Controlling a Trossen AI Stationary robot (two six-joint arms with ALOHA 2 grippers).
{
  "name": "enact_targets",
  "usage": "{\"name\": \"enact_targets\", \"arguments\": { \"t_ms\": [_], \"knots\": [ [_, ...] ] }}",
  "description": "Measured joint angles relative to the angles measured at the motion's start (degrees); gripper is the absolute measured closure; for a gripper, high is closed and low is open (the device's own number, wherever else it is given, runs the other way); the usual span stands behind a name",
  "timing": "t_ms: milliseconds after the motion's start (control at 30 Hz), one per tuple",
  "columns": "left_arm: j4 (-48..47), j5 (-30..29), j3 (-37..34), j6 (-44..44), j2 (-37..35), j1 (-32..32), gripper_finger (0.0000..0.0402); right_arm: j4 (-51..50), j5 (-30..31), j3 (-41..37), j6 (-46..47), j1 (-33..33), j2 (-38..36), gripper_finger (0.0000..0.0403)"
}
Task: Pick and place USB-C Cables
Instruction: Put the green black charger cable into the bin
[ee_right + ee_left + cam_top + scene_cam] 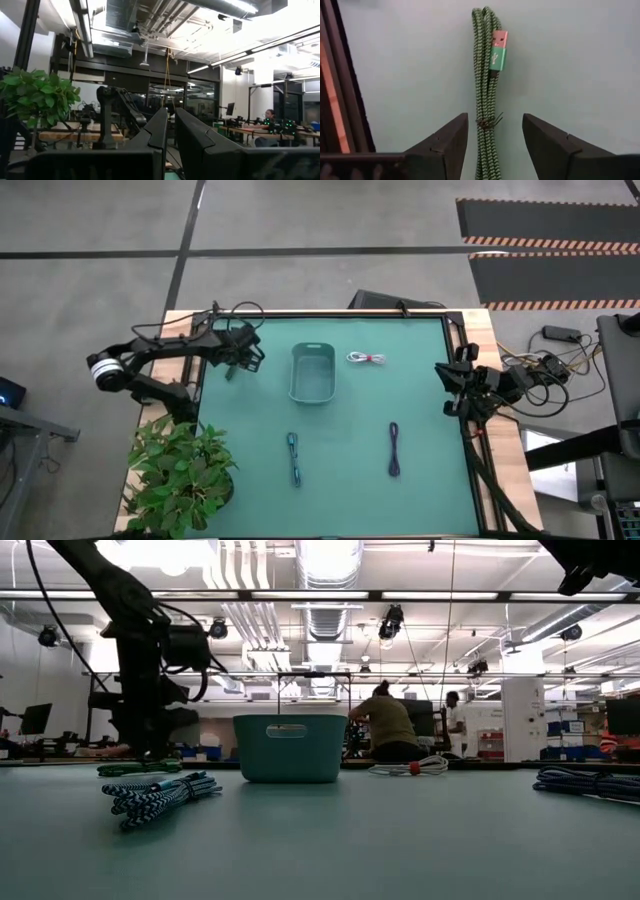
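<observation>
The dark green cable bundle [487, 95] lies straight on the green mat near the table's far left corner, with its green plug [498, 54] on top. My left gripper [495, 119] is open and low over it, one finger on each side of the bundle near its wire tie, without touching; the high view shows this gripper [238, 360] left of the bin. The blue bundle [294, 458], the dark purple bundle [394, 450] and the white bundle with a red tie [366, 358] lie apart on the mat. My right gripper [171, 120] is shut and waits raised at the right edge [455, 388].
A teal bin [312, 372] stands open at the mat's far middle, between the green and white bundles. A potted plant [180, 475] sits at the near left corner. The mat's black frame [340, 90] runs close beside my left gripper. People work in the room beyond [385, 725].
</observation>
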Motion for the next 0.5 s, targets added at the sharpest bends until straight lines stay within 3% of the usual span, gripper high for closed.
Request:
{"name": "enact_targets", "arguments": {
  "t_ms": [500],
  "knots": [
    [1.5, -1.0, -0.2, -0.2, 4.9, 0.0, 0.0228, 0.0, 0.0, 0.0, 0.0, 0.0, 0.0, 0.0376]
  ]
}}
